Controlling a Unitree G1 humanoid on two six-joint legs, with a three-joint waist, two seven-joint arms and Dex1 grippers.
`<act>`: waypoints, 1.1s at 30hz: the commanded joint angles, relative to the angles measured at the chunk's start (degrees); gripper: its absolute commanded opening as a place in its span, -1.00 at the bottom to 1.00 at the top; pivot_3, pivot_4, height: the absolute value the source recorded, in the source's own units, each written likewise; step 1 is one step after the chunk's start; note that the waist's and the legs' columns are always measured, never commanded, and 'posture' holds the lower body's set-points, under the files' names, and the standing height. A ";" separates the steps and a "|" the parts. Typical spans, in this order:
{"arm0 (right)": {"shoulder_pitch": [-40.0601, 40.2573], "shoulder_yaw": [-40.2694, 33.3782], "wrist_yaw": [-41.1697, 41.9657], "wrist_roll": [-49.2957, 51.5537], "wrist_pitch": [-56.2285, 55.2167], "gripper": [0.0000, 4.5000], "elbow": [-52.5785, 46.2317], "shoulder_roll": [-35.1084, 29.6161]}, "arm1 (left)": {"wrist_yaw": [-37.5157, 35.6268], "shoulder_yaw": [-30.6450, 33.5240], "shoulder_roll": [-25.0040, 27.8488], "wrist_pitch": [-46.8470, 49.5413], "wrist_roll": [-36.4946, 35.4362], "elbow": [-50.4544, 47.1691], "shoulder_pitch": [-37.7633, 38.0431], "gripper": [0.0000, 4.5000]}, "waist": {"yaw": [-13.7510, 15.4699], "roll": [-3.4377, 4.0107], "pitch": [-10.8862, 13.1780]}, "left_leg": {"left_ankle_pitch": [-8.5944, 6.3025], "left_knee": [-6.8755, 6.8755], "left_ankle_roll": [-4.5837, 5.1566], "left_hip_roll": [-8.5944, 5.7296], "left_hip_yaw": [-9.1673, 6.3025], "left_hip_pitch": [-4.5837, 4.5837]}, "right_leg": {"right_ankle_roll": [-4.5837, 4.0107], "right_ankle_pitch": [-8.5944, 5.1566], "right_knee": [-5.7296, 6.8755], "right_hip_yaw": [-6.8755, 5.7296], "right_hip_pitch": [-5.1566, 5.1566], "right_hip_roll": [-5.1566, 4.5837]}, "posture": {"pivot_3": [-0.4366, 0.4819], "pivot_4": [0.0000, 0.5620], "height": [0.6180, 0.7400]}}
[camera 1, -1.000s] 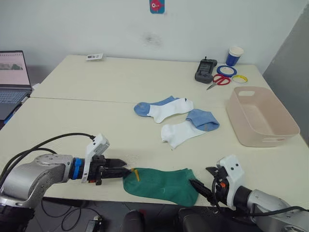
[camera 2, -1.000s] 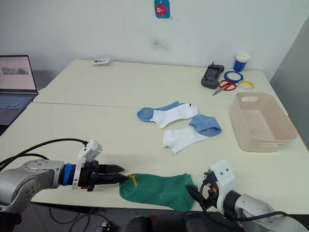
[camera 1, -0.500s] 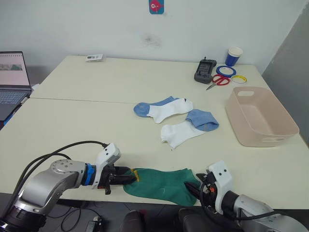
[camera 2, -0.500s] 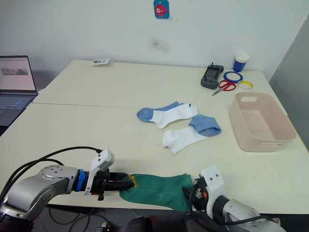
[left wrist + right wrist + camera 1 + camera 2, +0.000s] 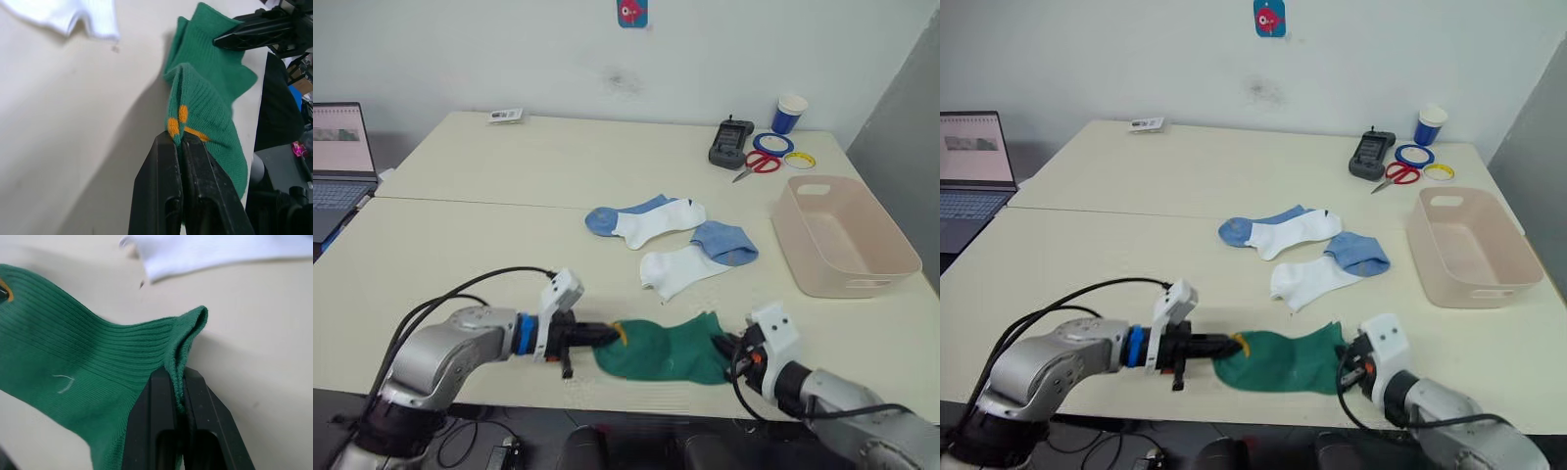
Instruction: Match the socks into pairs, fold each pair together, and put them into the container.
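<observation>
Two grippers are clamped on the green sock (image 5: 668, 348), which is stretched between them near the front edge of the table (image 5: 460, 255). The left gripper (image 5: 603, 335) is closed on the end bearing the yellow mark (image 5: 177, 120), its black fingers (image 5: 164, 186) pinching a raised fold of the ribbed fabric. The right gripper (image 5: 722, 346) is closed on the opposite end, where the cloth is bunched upward between its fingers (image 5: 156, 406). Whether one green sock or two lie together cannot be told.

Two white socks with light-blue ends are laid farther back at the middle of the table: one white sock (image 5: 644, 218) is set behind, the other white sock (image 5: 697, 258) just in front of it, the two nearly touching. The pink tub (image 5: 842, 237) is placed to the right of them, apart from all the socks. A paper cup (image 5: 789, 113), scissors (image 5: 759, 164), tape rolls (image 5: 771, 143) and a dark device (image 5: 729, 143) are grouped at the far right corner. A laptop (image 5: 340, 157) is seen at the left.
</observation>
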 commanded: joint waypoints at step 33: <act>0.10 -4.09 0.40 -7.19 -3.81 1.00 2.26 2.35 | -2.57 -0.01 -3.13 -11.16 9.77 13.06 -4.39 -0.42 | 0.03 0.01 0.01 | 0.00 0.00 0.00 0.01 -0.02 -0.01 | 0.00 0.01 0.03 -0.03 0.00 0.00 | -0.05 -0.47 0.75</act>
